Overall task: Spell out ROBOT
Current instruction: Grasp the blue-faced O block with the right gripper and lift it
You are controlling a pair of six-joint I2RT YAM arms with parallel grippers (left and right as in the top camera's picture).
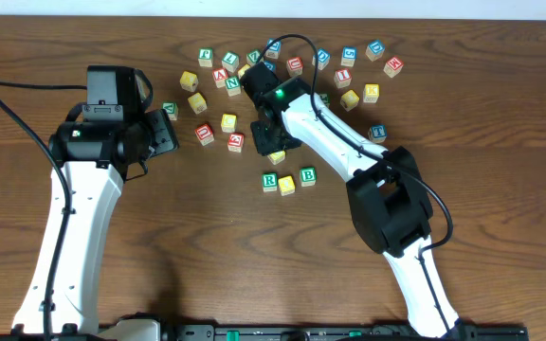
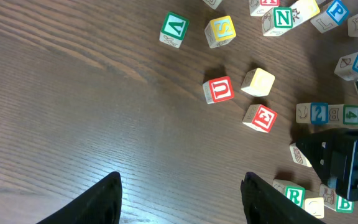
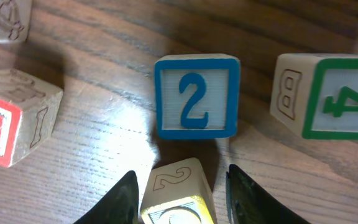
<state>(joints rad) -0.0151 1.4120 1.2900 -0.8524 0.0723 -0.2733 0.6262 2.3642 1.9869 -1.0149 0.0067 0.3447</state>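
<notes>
The right pincer point(image 3: 180, 175) stands low over the table point(image 1: 159, 237) with its two fingers apart, one on each side of a yellow block point(image 3: 178, 190). A thin dark gap shows beside the block, so the fingers are open around it and not pressing it. This block has a 2 cut into its side face, and I cannot read the letter on its top. Just beyond the fingertips lies a blue 2 block point(image 3: 196, 96), and beside that, not touching it, a green 4 block point(image 3: 344, 96). On the opposite side of the 2 block is a red block point(image 3: 8, 127). A little further from this pincer, on the side toward the arm bases, three blocks make a short row: a green R point(image 1: 269, 180), a yellow middle block point(image 1: 286, 186) touching it, and a green B point(image 1: 307, 175). The left pincer point(image 2: 180, 180) is well apart from all this, with its fingers spread wide over bare wood. Ahead of it are a red U point(image 2: 219, 90), a pale block point(image 2: 258, 82) just beside the U, and a second red block point(image 2: 261, 118). Farther ahead are a green A point(image 2: 174, 29) and a yellow S point(image 2: 220, 31), and farthest is the loose heap point(image 1: 292, 66) of the other letter blocks.
</notes>
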